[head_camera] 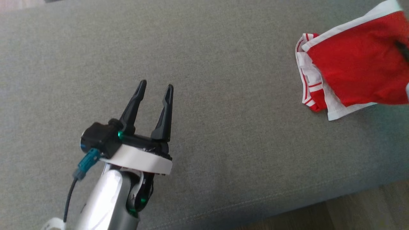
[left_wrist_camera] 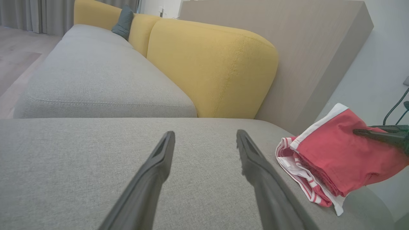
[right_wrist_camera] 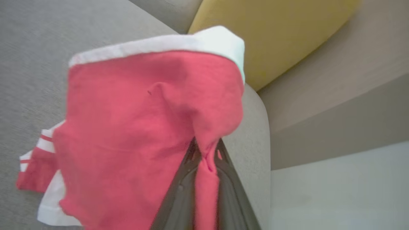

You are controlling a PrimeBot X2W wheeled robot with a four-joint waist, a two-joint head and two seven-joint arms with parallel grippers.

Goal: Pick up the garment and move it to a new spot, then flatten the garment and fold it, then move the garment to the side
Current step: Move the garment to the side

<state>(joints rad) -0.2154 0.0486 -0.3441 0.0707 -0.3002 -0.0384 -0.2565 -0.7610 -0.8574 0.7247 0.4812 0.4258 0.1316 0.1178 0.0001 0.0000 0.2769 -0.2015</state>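
Head view: your left gripper (head_camera: 156, 84) hangs with jaws wide over the grey fabric sofa seat (head_camera: 223, 57), well apart from the folded red garment with white trim (head_camera: 358, 60) at the seat's right end. Left wrist view: the garment's upper part is raised while its striped lower folds rest on the seat. Right wrist view: your right gripper (right_wrist_camera: 206, 147) is closed narrowly on a pinch of red cloth.

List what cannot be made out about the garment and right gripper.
- Head view: garment cut off by the right edge; right gripper a dark blur there.
- Right wrist view: fabric hides its jaw tips.
- Left wrist view: right edge cuts off that gripper's body.
- Garment type: bunched, cannot tell.
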